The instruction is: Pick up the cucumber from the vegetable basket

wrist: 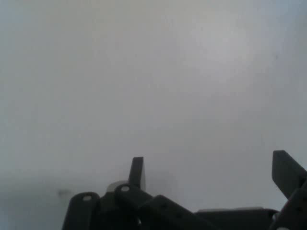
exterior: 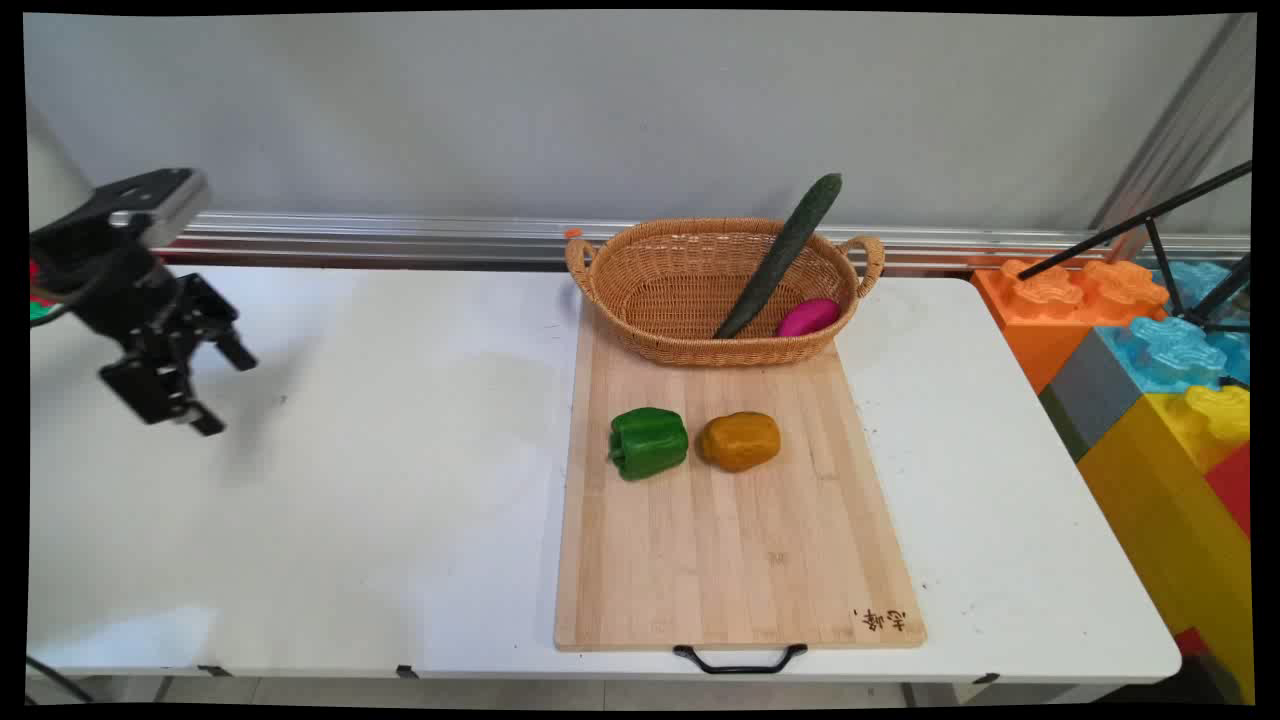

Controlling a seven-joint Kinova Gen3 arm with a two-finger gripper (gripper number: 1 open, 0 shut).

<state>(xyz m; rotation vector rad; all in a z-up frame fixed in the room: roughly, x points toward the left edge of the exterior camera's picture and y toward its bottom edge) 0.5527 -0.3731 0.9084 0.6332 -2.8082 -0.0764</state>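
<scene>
My black gripper point(exterior: 228, 390) hangs over the bare left part of the white table point(exterior: 380, 480), open and holding nothing. In the hand view its two fingers point(wrist: 137, 172) stand wide apart over plain white table surface. Far to its right lies a wooden cutting board point(exterior: 735, 540) with a green bell pepper point(exterior: 648, 442) and an orange-yellow pepper point(exterior: 740, 440) side by side. At the board's far end stands a wicker basket point(exterior: 690, 290) holding a long dark cucumber point(exterior: 782, 255) that leans out over the rim, and a magenta egg-shaped thing point(exterior: 808, 317).
Large plastic building blocks point(exterior: 1150, 360) in orange, blue, grey and yellow stand off the table's right end, with a black tripod leg point(exterior: 1140, 220) over them. A metal rail point(exterior: 400, 235) runs along the wall behind. The board's black handle point(exterior: 740, 660) sticks out at the near edge.
</scene>
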